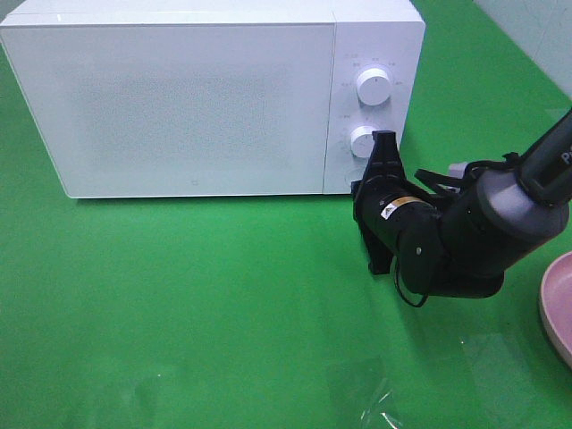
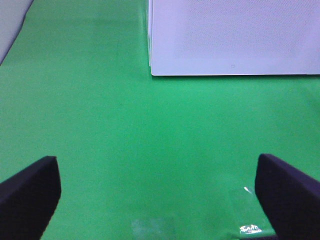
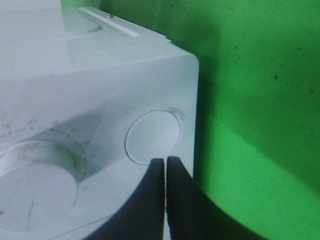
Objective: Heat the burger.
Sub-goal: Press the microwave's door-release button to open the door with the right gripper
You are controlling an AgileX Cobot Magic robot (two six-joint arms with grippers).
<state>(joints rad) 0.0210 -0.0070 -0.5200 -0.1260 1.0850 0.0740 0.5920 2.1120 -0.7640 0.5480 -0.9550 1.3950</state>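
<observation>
The right tool [image 1: 385, 139] is being held, jaws shut, at the control panel of the microwave [image 1: 179, 98]; the burger is being shown in no view.

Where the burger lies relative to either tool cannot be told. The closed tips are being set at the rim of the round button [image 3: 152, 136] below the two knobs [image 1: 372, 86]; contact is hard to judge. The left tool [image 2: 156, 172] is being held wide apart over the green table [image 1: 223, 295]. The microwave's inside is being hidden by its shut door. Only a sliver of a pink plate [image 1: 559, 308] is being shown at the frame edge.
</observation>
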